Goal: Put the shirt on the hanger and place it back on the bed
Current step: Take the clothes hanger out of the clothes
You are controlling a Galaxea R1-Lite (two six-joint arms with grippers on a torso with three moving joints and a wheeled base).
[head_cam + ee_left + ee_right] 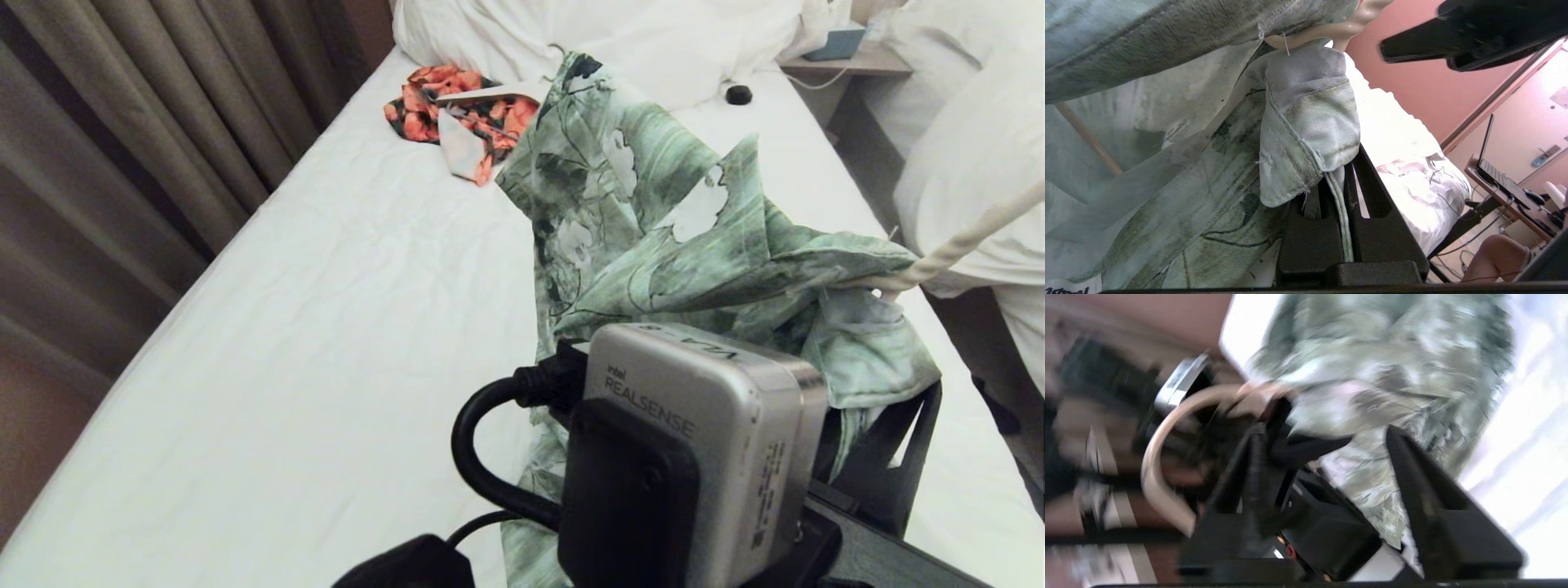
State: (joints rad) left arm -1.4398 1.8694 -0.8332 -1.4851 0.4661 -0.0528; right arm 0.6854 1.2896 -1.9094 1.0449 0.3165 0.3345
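Observation:
The green and white floral shirt (653,229) hangs bunched above the bed (326,327). My left gripper (1345,171) is shut on a hem of the shirt (1306,134), low and to the right of the wrist camera in the head view (890,449). The cream hanger (963,245) pokes out of the collar toward the right; its neck (1331,30) shows above the held fold. My right gripper (1325,430) is open, facing the shirt (1384,367). The hanger's hook (1155,457) curves just outside one finger. The right gripper's fingers (1453,41) hover above the left gripper.
An orange-red floral garment (457,114) and a small black object (739,95) lie near the pillows. Curtains (122,122) run along the bed's left side. A neighbouring bed (963,163) stands to the right. A desk with a laptop (1490,163) and a person's leg (1494,261) lie beyond.

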